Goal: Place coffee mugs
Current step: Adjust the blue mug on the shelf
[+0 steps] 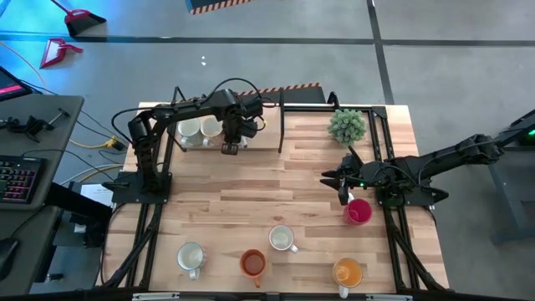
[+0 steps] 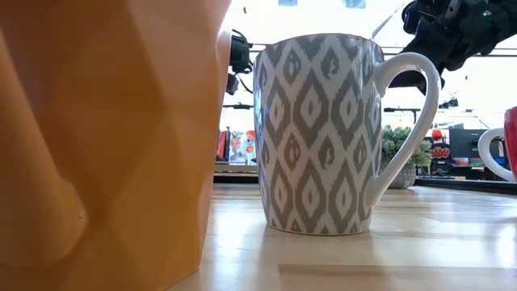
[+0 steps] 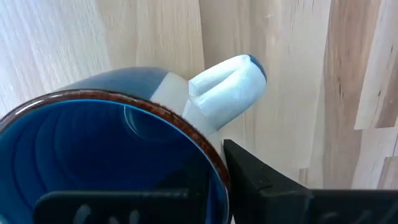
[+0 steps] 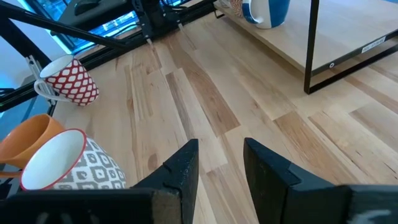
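The left gripper point(image 1: 230, 149) pinched the blue mug's point(image 3: 112, 162) rim; slackening early might have tipped it.

overhead sees all; low view, perhaps blocked, shares the patterned mug point(image 2: 319, 133) with right wrist.

Grey floor point(image 1: 334, 21); desk point(image 1: 38, 159) with keyboard point(image 1: 17, 177).

My arms point(image 1: 209, 107): matte black, jointed, black cable loops. Right wrist has green LED. Fingers point(image 4: 186, 168): flat dark wedges.
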Available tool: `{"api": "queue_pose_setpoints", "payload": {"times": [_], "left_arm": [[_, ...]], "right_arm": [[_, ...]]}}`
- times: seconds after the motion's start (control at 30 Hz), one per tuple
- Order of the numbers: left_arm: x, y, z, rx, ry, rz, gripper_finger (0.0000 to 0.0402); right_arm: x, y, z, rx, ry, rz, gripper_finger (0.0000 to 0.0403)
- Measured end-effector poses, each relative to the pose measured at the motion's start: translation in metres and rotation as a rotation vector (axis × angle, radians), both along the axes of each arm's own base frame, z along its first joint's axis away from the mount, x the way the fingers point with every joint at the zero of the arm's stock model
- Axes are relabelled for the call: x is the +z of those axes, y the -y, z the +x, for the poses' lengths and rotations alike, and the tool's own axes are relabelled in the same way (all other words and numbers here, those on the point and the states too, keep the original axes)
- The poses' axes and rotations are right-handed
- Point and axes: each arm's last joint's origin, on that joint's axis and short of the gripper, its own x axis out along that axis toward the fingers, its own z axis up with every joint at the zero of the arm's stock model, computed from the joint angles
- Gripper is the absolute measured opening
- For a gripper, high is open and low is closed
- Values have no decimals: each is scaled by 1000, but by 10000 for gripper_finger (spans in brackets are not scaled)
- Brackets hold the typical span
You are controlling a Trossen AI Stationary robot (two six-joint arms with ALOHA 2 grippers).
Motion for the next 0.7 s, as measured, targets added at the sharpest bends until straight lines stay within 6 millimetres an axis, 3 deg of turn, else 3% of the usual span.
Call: {"api": "queue_pose_setpoints", "payload": {"times": [0.7], "left_arm": [[0, -1, 1, 95, 5, 36, 72]], "right_arm": [[-2, 0, -1, 9, -22, -2, 108]]}}
